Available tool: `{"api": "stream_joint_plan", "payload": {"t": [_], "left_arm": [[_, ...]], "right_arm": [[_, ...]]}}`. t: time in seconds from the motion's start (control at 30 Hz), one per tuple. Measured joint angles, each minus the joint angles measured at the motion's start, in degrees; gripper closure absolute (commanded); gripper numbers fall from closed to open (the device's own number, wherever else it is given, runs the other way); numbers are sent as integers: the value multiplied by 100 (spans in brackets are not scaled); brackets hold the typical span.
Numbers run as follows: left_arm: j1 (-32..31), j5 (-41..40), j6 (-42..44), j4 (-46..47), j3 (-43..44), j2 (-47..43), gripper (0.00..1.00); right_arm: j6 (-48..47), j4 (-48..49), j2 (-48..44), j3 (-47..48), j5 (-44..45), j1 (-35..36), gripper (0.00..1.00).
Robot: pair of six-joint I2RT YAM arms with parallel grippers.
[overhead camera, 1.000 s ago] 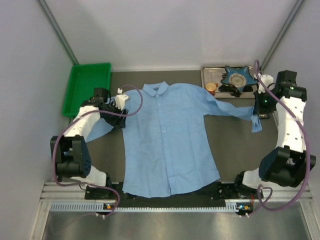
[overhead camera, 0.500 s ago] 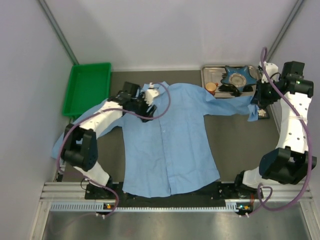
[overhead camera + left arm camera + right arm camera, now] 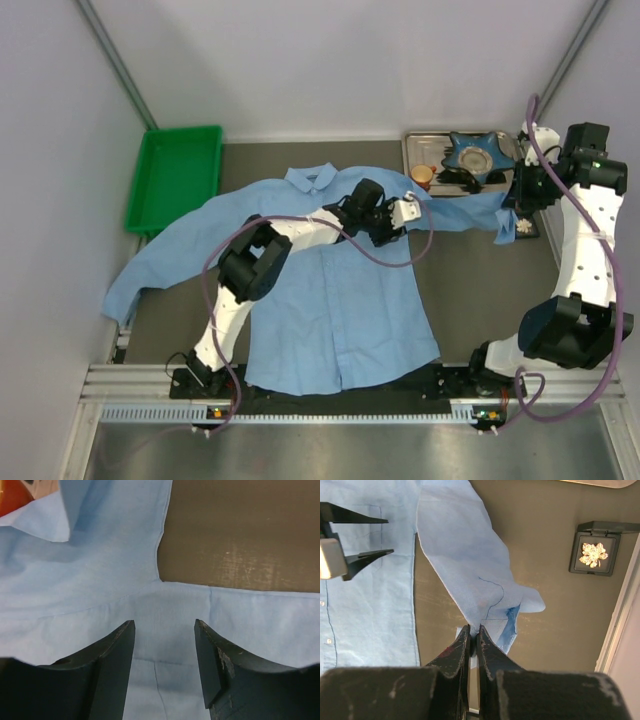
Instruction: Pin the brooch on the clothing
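Observation:
The light blue shirt [image 3: 330, 290] lies spread face up on the dark table. My left gripper [image 3: 415, 207] is open and empty, low over the shirt's left armpit seam [image 3: 155, 587]; it also shows in the left wrist view [image 3: 164, 625] and in the right wrist view [image 3: 387, 536]. My right gripper [image 3: 473, 627] is shut on the shirt's left sleeve near the cuff [image 3: 515, 620] and holds it stretched out at the far right [image 3: 510, 205]. The brooch [image 3: 593, 553], a small gold leaf, lies in an open black box on the table beside the cuff.
A green bin [image 3: 175, 175] stands at the back left. A metal tray [image 3: 420, 145] at the back right holds a blue star-shaped dish [image 3: 475, 155] and an orange cup [image 3: 422, 176]. The cup's orange edge [image 3: 12, 500] shows by the left gripper.
My left arm has swung from the shirt's right sleeve across the collar to the left armpit; that sleeve now lies spread out. My right gripper raised the cuff, then held still.

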Motion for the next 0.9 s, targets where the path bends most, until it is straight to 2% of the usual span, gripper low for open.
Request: {"api": "stream_joint_plan", "payload": {"t": [0.3,0.73,0.9], "left_arm": [[-129,-203,448,553,682,896,44],[-361,11,658,955,872,1128,50],[-450,-162,807,1086,1156,1419,69]], "right_arm": [[168,-37,0,2,31,0,100],[315,-131,2,4,39,0,100],[343,-157,24,85,66,0,100]]}}
